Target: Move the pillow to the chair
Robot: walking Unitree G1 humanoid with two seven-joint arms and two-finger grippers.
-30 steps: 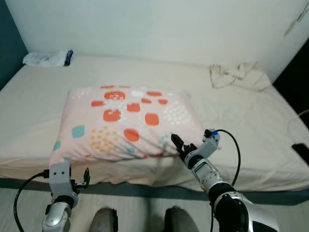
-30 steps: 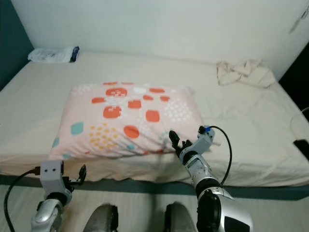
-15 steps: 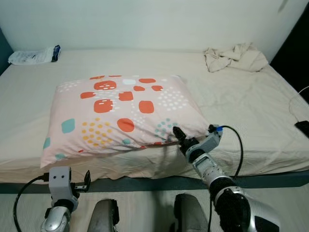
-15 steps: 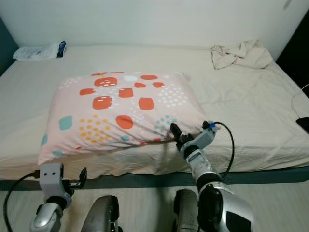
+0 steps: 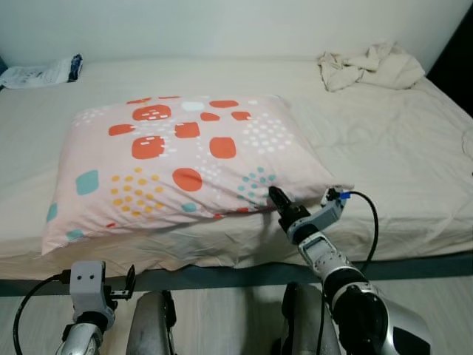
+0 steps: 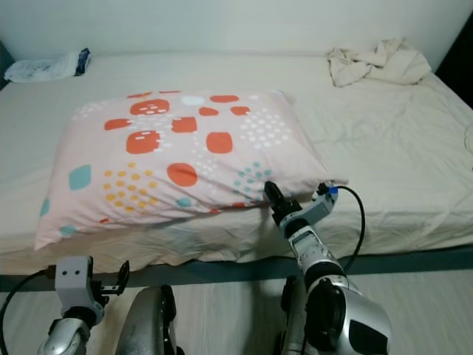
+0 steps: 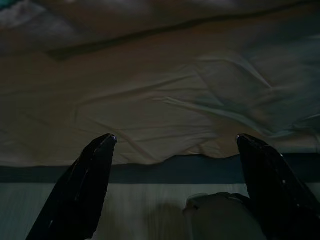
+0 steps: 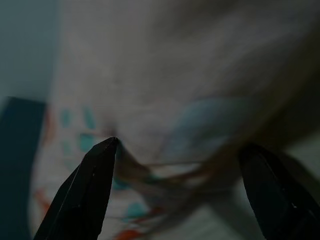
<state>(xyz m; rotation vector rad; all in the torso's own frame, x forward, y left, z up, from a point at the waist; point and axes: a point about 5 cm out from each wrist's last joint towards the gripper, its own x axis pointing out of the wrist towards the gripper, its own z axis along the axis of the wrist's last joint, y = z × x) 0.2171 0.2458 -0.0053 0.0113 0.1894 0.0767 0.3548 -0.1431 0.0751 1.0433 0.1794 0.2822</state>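
Pink patterned pillow (image 5: 177, 166) lies near the front edge of the bed (image 5: 399, 155); my right jaws (image 5: 278, 201), apart, reach its front edge to grasp it, next closing; left jaws (image 5: 122, 285) hang apart

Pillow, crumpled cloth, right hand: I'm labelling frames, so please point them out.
pillow (image 5: 177, 159), left eye view, middle of its patterned top.
crumpled cloth (image 5: 369, 65), left eye view, its middle folds.
right hand (image 5: 278, 200), left eye view, between fingertips.

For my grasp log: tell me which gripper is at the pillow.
The right gripper, open at the pillow's near right corner. The left gripper hangs low beside the bed.
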